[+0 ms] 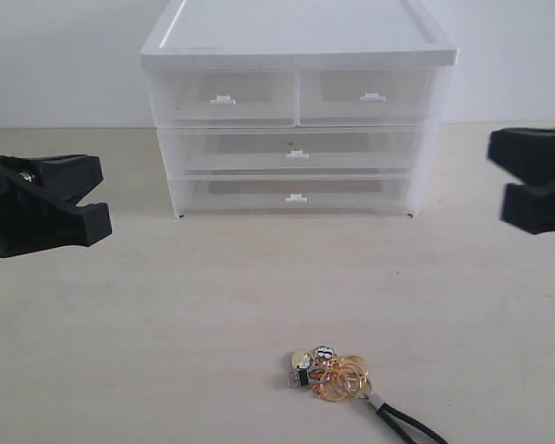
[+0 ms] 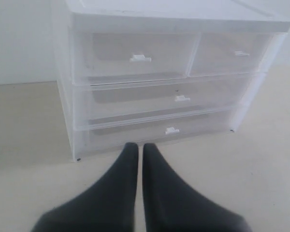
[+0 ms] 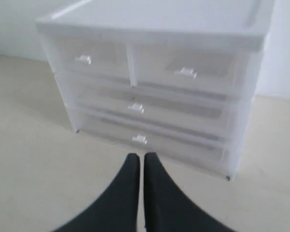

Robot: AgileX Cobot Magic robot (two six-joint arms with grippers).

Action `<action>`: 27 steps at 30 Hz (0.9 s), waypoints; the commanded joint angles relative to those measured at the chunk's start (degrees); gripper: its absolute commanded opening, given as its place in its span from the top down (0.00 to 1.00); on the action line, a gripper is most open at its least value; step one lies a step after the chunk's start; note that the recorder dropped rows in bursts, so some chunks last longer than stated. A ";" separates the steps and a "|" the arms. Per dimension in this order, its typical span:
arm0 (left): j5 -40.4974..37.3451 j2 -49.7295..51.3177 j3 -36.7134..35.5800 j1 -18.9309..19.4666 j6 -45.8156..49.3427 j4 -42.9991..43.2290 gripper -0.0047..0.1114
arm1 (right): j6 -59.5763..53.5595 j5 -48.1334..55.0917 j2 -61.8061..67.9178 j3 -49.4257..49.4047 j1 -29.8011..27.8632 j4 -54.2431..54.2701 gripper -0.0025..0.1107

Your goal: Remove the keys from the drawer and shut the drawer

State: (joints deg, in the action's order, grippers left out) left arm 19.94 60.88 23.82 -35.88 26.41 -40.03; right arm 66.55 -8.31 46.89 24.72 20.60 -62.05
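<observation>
Keys (image 1: 331, 372) lie out on the table (image 1: 166, 314), in front of the drawer unit (image 1: 296, 55) and well apart from it, a bit right of centre in the ext. view, close to the near edge of the shot. The bunch is a loose heap of thin gold rings w/ a few small silver-and-black bits on the side toward the unit. A dark strap (image 1: 409, 427) runs from the rings toward the near right and goes out of frame. Keys sit clear of both grippers. The drawer (image 1: 240, 194), i.e. lowest tier, full width, translucent white, is pushed in, front flush w/ the tier above. Its small white tab handle (image 1: 296, 197) sits mid-front. The wide middle drawer and the two half-width top ones are pushed in too. Contents can't be made out through the plastic. L gripper (image 1: 104, 199) hangs over the table at the left of the ext. view, approx level w/ the lower tiers, well apart from unit and keys. In the L wrist view its two black fingers (image 2: 118, 188) are pressed together w/ only a hairline slit between them, gripping nothing, tips aimed at the lowest tier's front. R gripper (image 1: 496, 180) hangs at the far right edge of the ext. view, partly cut off, also well apart from unit and keys. In the R wrist view its fingers (image 3: 125, 193) are likewise pressed together and empty, tips pointing toward the lowest tier near its handle but not touching it. Plain white wall (image 1: 55, 55) stands behind the unit.
</observation>
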 commanded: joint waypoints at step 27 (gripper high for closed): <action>0.12 -0.48 -0.34 -0.17 0.35 -0.52 0.92 | -83.82 7.91 -34.75 -20.66 -20.67 76.31 0.98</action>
State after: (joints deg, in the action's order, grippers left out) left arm 19.94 60.88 23.82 -35.92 26.54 -40.03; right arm 3.14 -4.00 12.24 6.26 -0.46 -1.58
